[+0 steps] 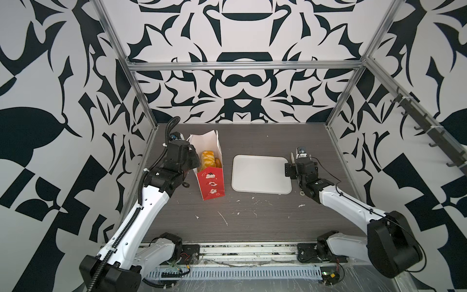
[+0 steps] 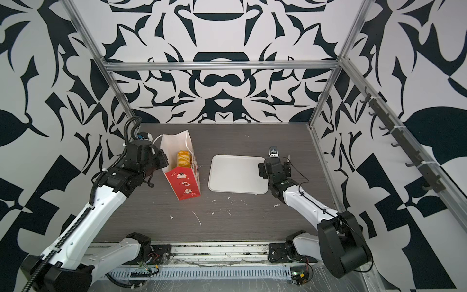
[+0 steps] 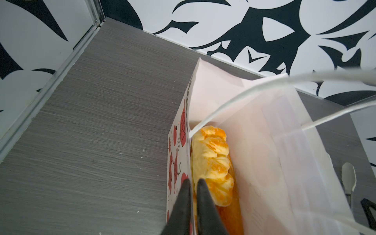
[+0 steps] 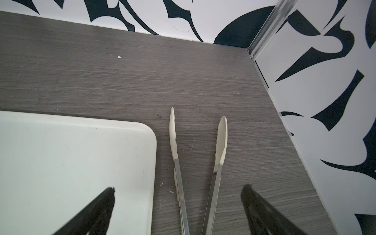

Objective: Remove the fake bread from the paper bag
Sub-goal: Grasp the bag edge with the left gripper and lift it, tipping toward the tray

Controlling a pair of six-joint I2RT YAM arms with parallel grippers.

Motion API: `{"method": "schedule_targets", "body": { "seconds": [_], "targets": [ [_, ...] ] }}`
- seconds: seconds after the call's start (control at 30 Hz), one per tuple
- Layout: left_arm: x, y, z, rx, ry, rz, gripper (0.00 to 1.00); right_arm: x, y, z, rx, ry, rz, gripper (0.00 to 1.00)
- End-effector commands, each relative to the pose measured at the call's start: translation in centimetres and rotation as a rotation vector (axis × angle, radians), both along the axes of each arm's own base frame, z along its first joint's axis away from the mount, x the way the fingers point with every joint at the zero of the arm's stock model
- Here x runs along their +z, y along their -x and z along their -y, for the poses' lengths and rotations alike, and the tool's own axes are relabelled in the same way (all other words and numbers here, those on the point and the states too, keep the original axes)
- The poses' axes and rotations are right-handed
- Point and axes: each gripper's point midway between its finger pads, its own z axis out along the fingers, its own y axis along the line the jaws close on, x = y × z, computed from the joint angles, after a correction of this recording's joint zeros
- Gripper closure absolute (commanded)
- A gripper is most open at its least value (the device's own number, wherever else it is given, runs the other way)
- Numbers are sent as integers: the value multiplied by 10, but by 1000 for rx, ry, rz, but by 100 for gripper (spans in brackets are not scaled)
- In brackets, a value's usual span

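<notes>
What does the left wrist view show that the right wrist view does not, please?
Left wrist only: the bag, the bread inside it, and the left gripper shut on the bag's wall. Right wrist only: the tray. Both: the table, the patterned wall, and the tongs, though the left wrist catches what looks like just one tip.

My table (image 1: pixel 252 217) holds a paper bag (image 1: pixel 211 185) standing near its left edge, a white tray (image 1: pixel 260 174) mid-table, tongs (image 4: pixel 221 140) beside that.
</notes>
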Motion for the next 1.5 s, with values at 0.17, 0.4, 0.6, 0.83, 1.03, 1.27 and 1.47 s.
{"method": "schedule_targets", "body": {
  "seconds": [0.17,0.4,0.6,0.83,1.03,1.27,1.47],
  "targets": [
    [27,-22,4,-9,-49,51,100,16,-8,-5,-3,-23,46,0],
    [45,-79,6,-71,-234,38,100,18,-7,-3,-10,-18,49,0],
    [60,-137,3,-133,-391,80,100,22,-4,0,-16,-18,60,0],
    [78,-200,-19,-104,-629,100,100,26,-3,1,-17,-18,68,0],
    [69,-245,-10,-122,-689,102,100,21,-2,0,-13,-18,56,1],
    [41,-256,30,-154,-626,115,100,17,-1,-1,-9,-16,40,1],
    [31,-232,66,-203,-558,143,100,14,-1,-5,4,-35,24,1]
  ]
}}
